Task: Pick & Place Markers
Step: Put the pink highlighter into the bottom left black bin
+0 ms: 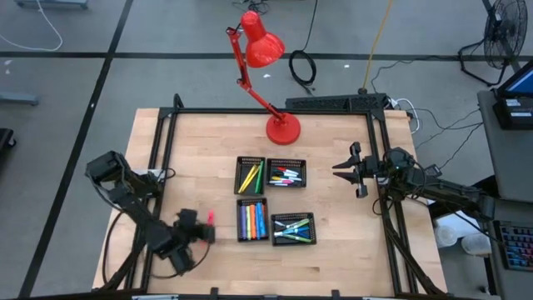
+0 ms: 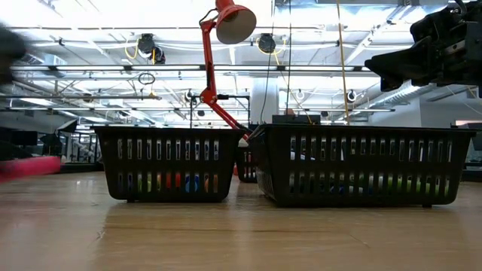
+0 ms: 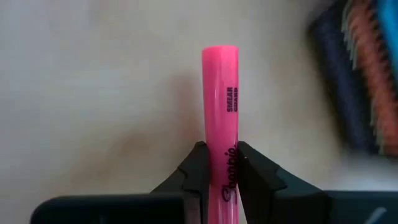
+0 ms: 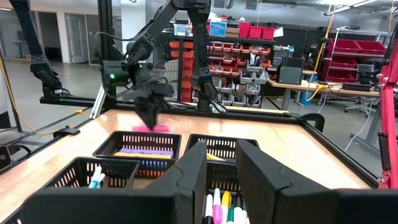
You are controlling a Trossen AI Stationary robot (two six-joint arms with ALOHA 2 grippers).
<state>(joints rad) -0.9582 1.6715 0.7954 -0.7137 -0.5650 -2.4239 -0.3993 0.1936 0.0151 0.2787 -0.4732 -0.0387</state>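
Note:
A pink highlighter marker (image 3: 220,106) sits between the fingers of my left gripper (image 1: 202,227), near the table's front left, left of the trays; it also shows in the high view (image 1: 210,218) and right wrist view (image 4: 150,127). Four black mesh trays (image 1: 250,160) in the table's middle hold other markers (image 1: 252,220), in mixed colours. My right gripper (image 1: 343,171) hangs open above the table's right side, touching nothing. My left gripper pinches the pink marker's barrel at its printed lettering (image 3: 226,163) between its two fingers (image 3: 198,167), one on each long side. The fingers slant down from the near left. The marker's rounded end (image 3: 219,51) sticks out toward the table's far side. Whether it rests on the table I cannot tell.
A red desk lamp (image 1: 281,127) stands at the table's far middle, its head reaching beyond the far edge. A black frame rail (image 1: 376,158) runs round the table. Bare wood lies in front of and to both sides of the trays.

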